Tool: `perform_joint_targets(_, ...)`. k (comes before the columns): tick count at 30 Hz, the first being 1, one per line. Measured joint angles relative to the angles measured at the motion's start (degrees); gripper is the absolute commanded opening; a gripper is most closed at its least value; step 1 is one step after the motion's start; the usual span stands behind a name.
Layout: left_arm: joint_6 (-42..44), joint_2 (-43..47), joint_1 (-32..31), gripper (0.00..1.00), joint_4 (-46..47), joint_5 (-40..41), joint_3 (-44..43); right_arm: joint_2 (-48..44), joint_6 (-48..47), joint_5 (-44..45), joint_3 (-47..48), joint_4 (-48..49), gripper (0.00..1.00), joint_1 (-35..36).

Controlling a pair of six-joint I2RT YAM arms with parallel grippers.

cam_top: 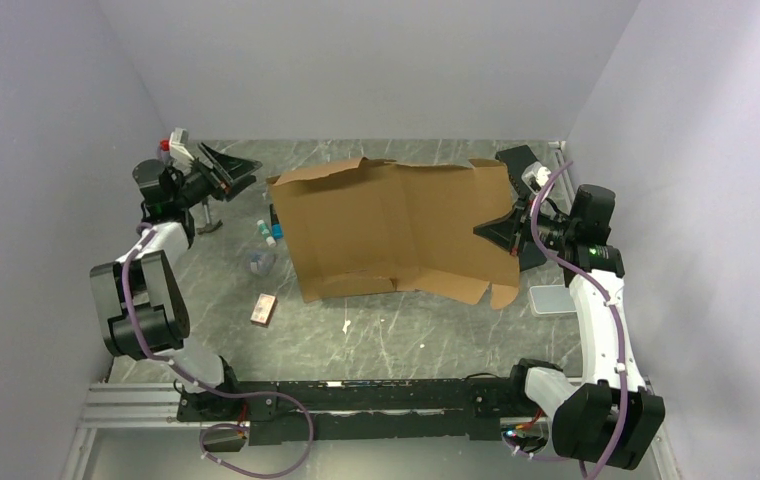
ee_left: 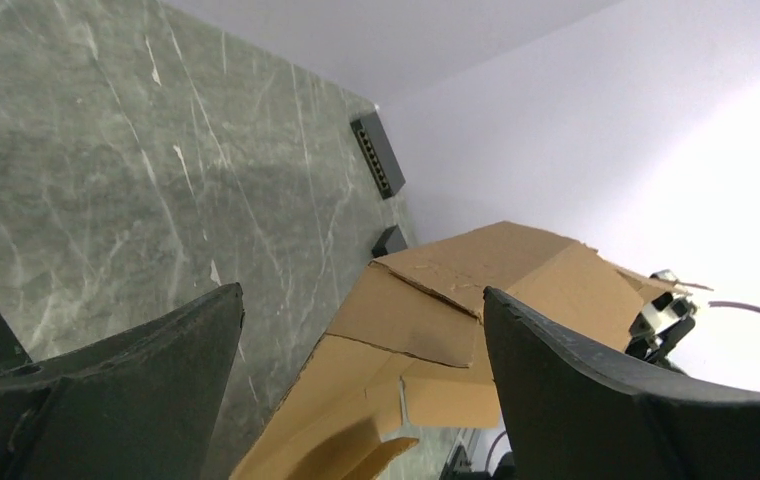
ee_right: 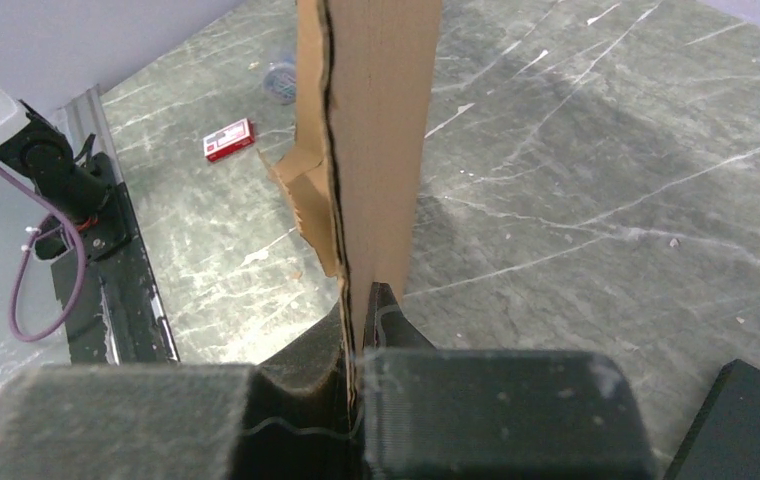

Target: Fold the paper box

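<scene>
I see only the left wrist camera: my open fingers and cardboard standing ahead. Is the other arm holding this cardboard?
Observer: Yes, the right gripper is shut on the right edge of the paper box.
Operator: Where is my gripper, seen from above?
Observer: The left gripper hangs by the box's far left corner, apart from it.
Operator: Is something loose on the table?
Observer: A small red pack lies on the table, left of the box's near edge.

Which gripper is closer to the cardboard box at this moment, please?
Right. The right gripper is shut on the cardboard box at its right edge, pinching the board between its fingers. The left gripper hangs open off the box's left edge, apart from it.
</scene>
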State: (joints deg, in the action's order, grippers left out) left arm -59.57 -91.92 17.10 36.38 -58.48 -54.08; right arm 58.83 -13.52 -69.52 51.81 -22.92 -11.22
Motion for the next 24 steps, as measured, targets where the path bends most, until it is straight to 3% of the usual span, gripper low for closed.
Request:
perform_joint_targets(18, 14.2, 0.7, -4.9, 0.65, -21.2, -2.1, -2.4, 0.0, -0.3, 0.0, 0.0, -0.3, 0.0, 0.0)
perform_joint_targets(20, 15.5, 0.7, -5.3, 0.57, -22.8, -2.1, -2.4, 0.0, -0.3, 0.0, 0.0, -0.5, 0.0, 0.0)
perform_joint_targets(22, 16.8, 0.7, -5.6, 0.42, -24.5, -2.1, -2.4, 0.0, -0.3, 0.0, 0.1, -0.7, 0.0, 0.0)
perform_joint_targets(24, 17.9, 0.7, -5.8, 0.36, -26.0, -1.9, -2.4, 0.0, -0.3, 0.0, 0.2, -0.7, 0.0, 0.0)
